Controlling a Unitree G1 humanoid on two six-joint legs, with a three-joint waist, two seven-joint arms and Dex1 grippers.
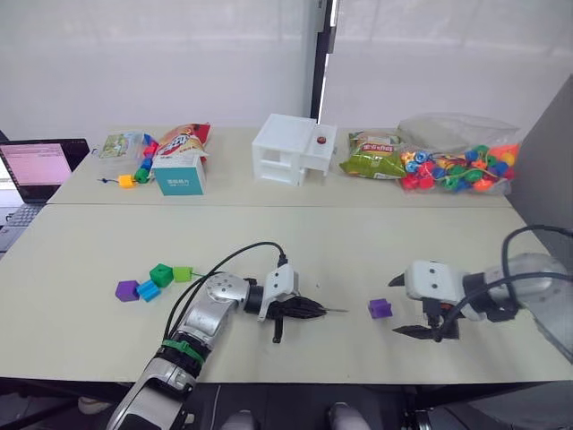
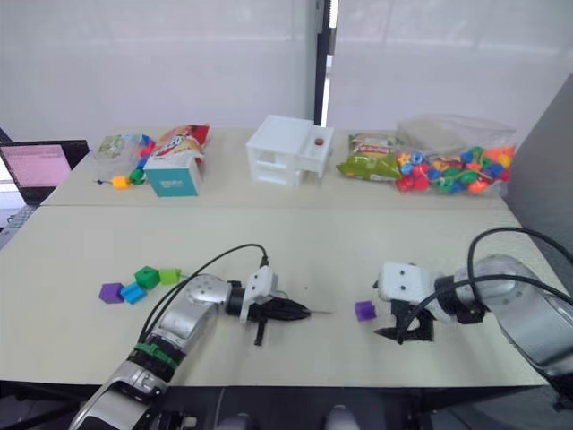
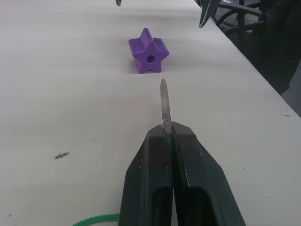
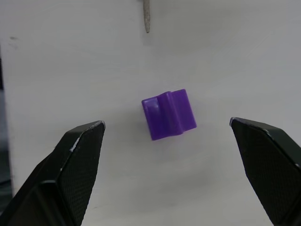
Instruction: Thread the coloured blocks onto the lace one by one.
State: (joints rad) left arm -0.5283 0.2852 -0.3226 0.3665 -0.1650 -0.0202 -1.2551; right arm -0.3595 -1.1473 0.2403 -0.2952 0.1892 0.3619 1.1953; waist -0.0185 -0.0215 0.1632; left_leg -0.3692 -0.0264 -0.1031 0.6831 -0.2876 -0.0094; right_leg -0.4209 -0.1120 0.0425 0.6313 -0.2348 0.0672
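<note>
Left gripper: lower centre of the head view, jaws pressed together on the lace.
Lace tip: long axis level, pointing right toward the purple star block.
Right gripper: lower right, jaws spread wide around that block, not touching.
Other blocks: clustered at left.

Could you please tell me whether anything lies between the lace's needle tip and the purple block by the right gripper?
Nothing visible does. The left gripper pinches the lace, whose tip points across bare table at the purple block and its hole. The open right gripper hangs over that block.
</note>
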